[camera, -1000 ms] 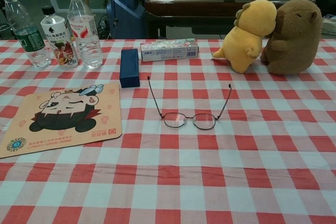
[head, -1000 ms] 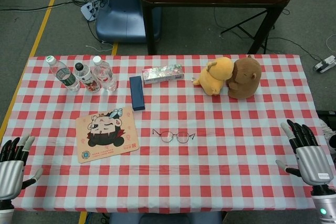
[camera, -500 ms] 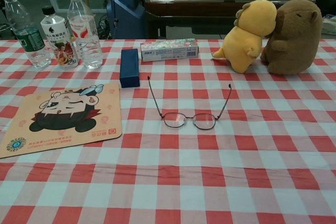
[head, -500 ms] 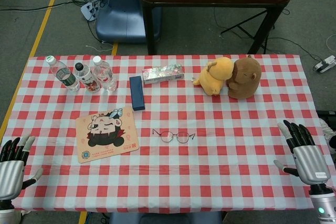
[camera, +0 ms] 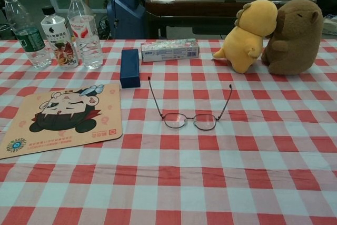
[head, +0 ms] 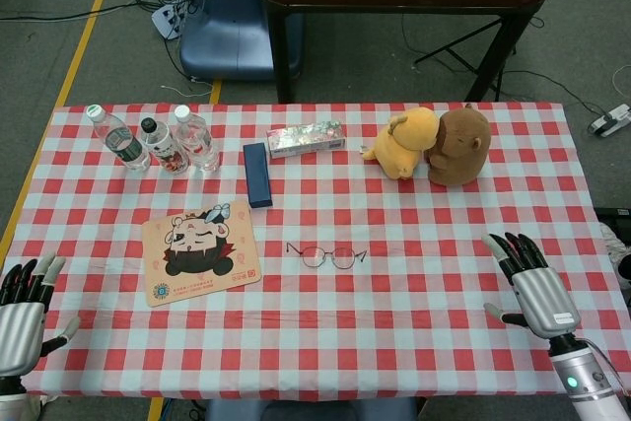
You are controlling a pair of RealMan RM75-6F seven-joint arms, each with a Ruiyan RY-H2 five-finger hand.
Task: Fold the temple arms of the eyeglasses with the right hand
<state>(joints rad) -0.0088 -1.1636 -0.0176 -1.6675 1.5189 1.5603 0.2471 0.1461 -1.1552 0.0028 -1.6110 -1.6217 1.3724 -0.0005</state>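
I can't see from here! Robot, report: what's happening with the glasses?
Both robot hands open: left at near table edge, right over cloth, off to the side. Glasses untouched, arms unfolded, lenses toward robot. Nothing in the way.

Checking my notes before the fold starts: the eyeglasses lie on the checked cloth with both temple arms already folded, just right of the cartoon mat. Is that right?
Not quite. The eyeglasses do lie on the checked cloth just right of the cartoon mat, but both temple arms are open, pointing away from the lenses toward the far side of the table. The chest view shows this plainly. No hand touches them.
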